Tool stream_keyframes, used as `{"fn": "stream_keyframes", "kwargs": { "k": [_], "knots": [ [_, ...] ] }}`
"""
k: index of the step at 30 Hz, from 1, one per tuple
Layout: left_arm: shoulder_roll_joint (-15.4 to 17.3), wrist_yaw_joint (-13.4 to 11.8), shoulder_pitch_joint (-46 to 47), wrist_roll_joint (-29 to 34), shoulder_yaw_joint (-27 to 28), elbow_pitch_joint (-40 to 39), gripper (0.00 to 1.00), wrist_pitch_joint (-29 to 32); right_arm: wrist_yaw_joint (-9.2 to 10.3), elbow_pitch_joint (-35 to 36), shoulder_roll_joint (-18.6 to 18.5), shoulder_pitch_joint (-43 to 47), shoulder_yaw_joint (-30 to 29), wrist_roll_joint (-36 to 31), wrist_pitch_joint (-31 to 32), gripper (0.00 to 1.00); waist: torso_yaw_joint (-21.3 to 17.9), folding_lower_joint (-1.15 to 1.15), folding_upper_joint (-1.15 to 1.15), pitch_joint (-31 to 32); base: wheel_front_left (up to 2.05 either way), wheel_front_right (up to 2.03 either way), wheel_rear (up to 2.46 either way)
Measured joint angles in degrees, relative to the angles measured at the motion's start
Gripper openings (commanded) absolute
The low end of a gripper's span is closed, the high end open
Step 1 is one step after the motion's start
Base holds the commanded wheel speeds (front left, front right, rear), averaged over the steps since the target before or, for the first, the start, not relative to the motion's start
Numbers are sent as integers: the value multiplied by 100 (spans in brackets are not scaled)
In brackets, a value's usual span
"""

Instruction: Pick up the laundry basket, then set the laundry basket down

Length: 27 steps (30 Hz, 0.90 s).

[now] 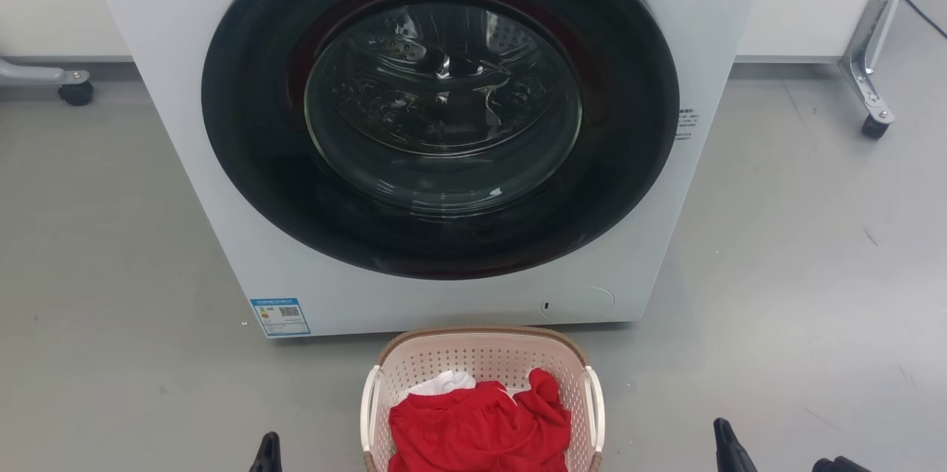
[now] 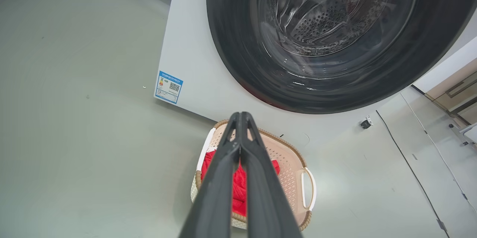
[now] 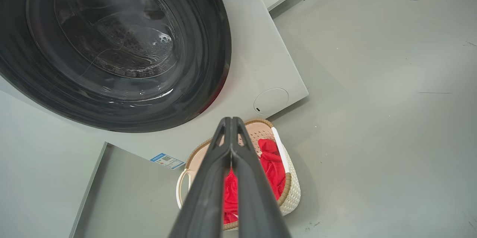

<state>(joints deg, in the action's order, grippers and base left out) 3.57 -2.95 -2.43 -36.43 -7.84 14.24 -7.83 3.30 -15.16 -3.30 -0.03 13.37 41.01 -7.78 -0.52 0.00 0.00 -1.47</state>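
Laundry basket (image 1: pixel 481 354) on floor (image 1: pixel 777 272) before washer (image 1: pixel 333 302), red cloth (image 1: pixel 481 435) inside; left hand (image 2: pixel 240 115), right hand (image 3: pixel 231 119) both pinched together, empty

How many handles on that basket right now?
2: a white left handle and a white right handle, one on each side of the laundry basket. None seems hidden.

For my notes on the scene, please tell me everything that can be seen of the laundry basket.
The laundry basket is small and oval, of pale pink perforated plastic, with a brown woven-look rim and two white side handles. It stands upright on the grey floor, close in front of the washer. A red cloth and a white cloth lie inside it.
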Motion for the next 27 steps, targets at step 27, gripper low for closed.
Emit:
{"fn": "stream_keyframes", "kwargs": {
  "k": [27],
  "knots": [
    [-37, 403, 260, -2218, 536, 114, 0, 588, -403, -77, 34, -192, -851, 2065, 597, 0, 21, 0, 0, 56, 0, 0, 0]
  ]
}}
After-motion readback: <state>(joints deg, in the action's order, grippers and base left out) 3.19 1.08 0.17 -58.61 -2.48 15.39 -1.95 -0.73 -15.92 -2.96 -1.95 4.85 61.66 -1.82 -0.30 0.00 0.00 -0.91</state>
